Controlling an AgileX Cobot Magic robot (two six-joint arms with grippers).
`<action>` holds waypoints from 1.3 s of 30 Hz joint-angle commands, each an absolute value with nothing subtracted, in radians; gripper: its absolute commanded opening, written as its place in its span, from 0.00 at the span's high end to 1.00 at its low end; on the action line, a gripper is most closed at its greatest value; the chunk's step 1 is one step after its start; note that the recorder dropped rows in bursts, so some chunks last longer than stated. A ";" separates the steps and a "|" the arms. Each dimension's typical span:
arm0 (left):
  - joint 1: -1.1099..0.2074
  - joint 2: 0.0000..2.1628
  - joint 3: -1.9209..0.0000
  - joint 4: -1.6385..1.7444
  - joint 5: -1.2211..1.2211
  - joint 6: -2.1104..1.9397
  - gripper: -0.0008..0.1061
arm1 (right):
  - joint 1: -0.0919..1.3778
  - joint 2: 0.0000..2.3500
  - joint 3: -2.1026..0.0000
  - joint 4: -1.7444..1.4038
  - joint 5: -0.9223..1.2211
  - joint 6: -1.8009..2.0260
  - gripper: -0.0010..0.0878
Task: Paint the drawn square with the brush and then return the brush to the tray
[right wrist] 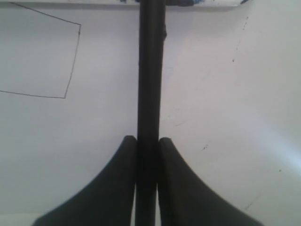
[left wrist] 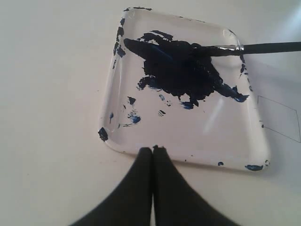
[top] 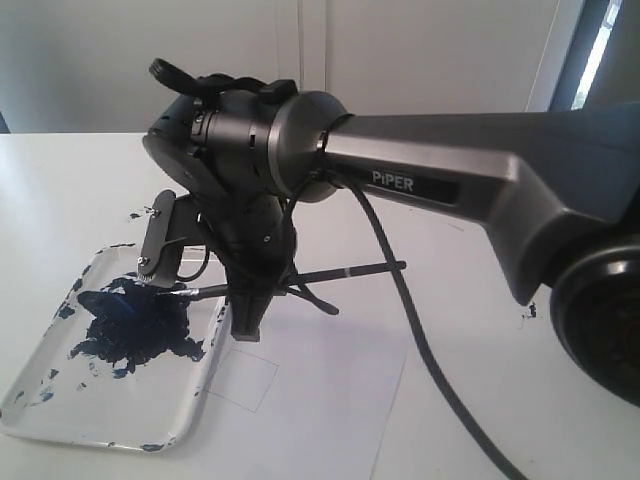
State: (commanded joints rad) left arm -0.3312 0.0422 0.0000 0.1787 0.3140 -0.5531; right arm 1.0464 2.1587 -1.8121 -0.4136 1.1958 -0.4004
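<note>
The tray (top: 120, 395) lies at the front left, smeared with a dark blue paint blotch (top: 135, 325). My right gripper (top: 245, 322) points down beside the tray's right rim, shut on the brush (top: 350, 271), which lies nearly level. In the right wrist view the brush (right wrist: 151, 70) runs between the fingers of the right gripper (right wrist: 147, 141). The brush (left wrist: 268, 47) reaches over the tray (left wrist: 202, 136), its tip in the blotch. My left gripper (left wrist: 152, 149) is shut and empty, high above the table. The drawn square (top: 245, 378) (left wrist: 282, 117) (right wrist: 37, 56) is white inside.
A white paper sheet (top: 330, 410) carrying the square lies right of the tray. The right arm's grey body (top: 450, 175) and a black cable (top: 420, 350) cross above the table. Small blue specks (top: 135, 214) dot the table behind the tray.
</note>
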 joint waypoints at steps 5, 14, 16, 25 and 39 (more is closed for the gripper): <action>-0.331 0.042 0.000 0.179 0.314 -0.551 0.96 | 1.046 2.195 -1.812 -0.499 1.181 -0.347 0.99; -0.331 0.042 0.000 0.181 0.314 -0.541 0.96 | 1.046 2.202 -1.812 -0.384 1.220 -0.398 0.99; -0.331 0.042 0.000 0.181 0.314 -0.541 0.96 | 1.046 2.202 -1.812 -0.335 1.221 -0.432 0.99; -0.331 0.042 0.000 0.181 0.314 -0.516 0.96 | 1.074 2.202 -1.812 -0.206 1.221 -0.504 0.99; -0.331 0.042 0.000 0.181 0.314 -0.516 0.96 | 1.093 2.208 -1.812 -0.451 1.221 -0.433 0.99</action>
State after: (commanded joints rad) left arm -0.3312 0.0422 0.0000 0.1806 0.3140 -0.5164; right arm 1.0932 2.2081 -1.8121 -0.4507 1.2211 -0.4329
